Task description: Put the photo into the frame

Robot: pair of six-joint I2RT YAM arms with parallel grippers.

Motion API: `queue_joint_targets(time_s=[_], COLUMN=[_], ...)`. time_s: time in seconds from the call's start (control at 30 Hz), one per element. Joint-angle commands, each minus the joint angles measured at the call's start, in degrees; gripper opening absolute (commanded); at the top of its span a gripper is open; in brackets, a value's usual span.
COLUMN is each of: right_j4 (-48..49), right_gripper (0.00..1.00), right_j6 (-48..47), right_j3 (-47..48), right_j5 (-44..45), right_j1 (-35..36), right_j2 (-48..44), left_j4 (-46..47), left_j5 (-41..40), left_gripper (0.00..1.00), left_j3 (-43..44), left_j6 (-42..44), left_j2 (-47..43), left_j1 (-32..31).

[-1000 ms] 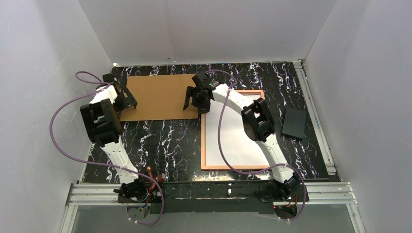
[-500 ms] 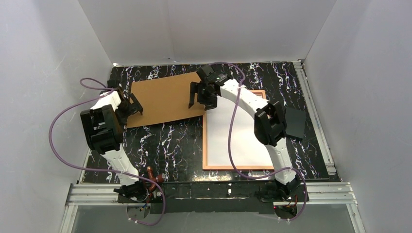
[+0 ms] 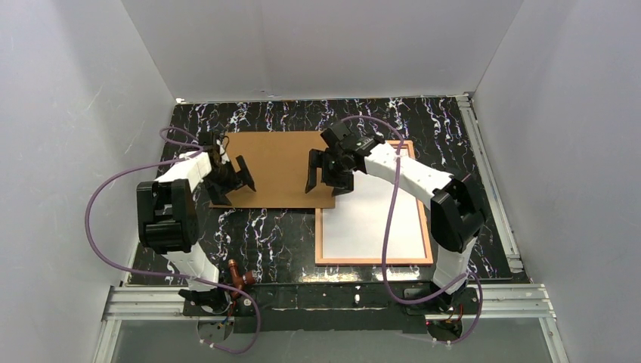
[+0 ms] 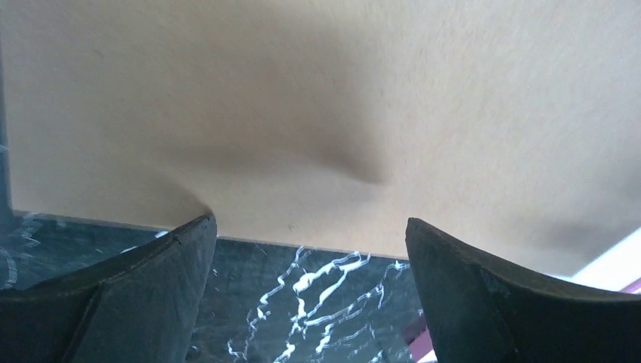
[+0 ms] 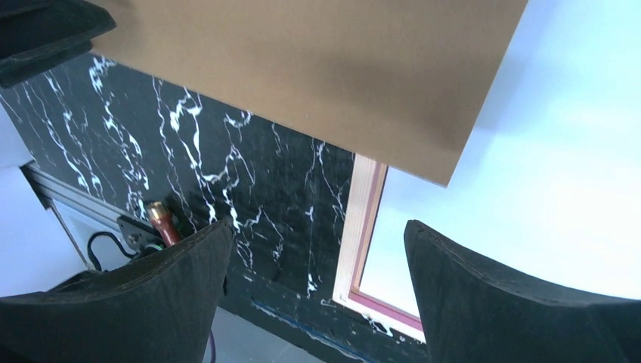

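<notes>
Top external view, largest thing first: the black, white-veined marble-patterned surface [image 3: 264,227] carries everything. On its right half lies the large, thin rectangular frame [image 3: 374,262], its copper-orange back turned up. It is the one container here, and it is filled rail to rail by a white sheet that I take to be the photo [image 3: 370,227], lying face down so that only its blank back shows. The photo therefore already sits inside the frame, right of centre and towards the near side.

Next in size is the plain brown rectangular backing board [image 3: 280,162]. A second ago it lay further left and further back; half a second ago it was skewed. Now it is squared up again and shifted right and nearer. Its near right corner overlaps the frame's far left corner and a little of the photo, as the right wrist view confirms. I judge that placing the photo is done and that the board is being slid across to cover it.

Both arms have travelled with the board. The left fingers [image 4: 151,287] stand at its left edge and the right fingers [image 5: 484,287] at its right edge. Each pair is spread wide and released, clamping nothing. They seem to steer the board by its edges, though I cannot tell whether the tips actually press on it.
</notes>
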Motion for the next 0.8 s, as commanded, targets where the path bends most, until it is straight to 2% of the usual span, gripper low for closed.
queue_joint_targets(time_s=[0.0,0.1,0.2,0.3,0.43,0.6,0.7,0.77], right_j4=[2.3,-0.7,-1.4,-0.3,5.0,18.6,24.3,29.7], right_gripper=[0.93,0.98,0.98,0.98,0.98,0.95,0.94,0.90], right_j6=[1.6,1.0,0.8,1.1,2.4,4.3,5.3,7.0], right_j3=[-4.0,-5.1,-6.5,-8.6,-13.6,-21.2,-22.7,-22.5], right_j5=[0.9,4.9,8.5,7.8,1.8,-9.6,-14.1,-19.2], right_j1=[0.5,0.5,0.4,-0.8,-3.2,-6.2,-8.0,-10.1], right_j2=[-5.2,-5.7,-7.1,-8.5,-10.5,-11.6,-9.3,-4.7], left_j4=[-9.4,-11.0,-12.1,-9.7,-8.7,-8.1,-9.0,-10.0], left_j5=[3.1,1.2,-0.8,-2.0,-2.5,-0.7,-1.7,-1.3], left_gripper=[0.98,0.98,0.98,0.98,0.98,0.98,0.98,0.98], left_j3=[-3.2,-3.6,-4.8,-8.2,-9.4,-9.4,-8.3,-7.4], left_j6=[0.2,2.4,4.3,4.9,5.0,4.7,5.8,6.1], left_j2=[-4.1,-6.1,-8.4,-11.9,-13.2,-12.2,-10.4,-8.8], left_j1=[-0.8,-0.8,-0.8,-0.8,-0.8,-0.8,-0.7,-0.7])
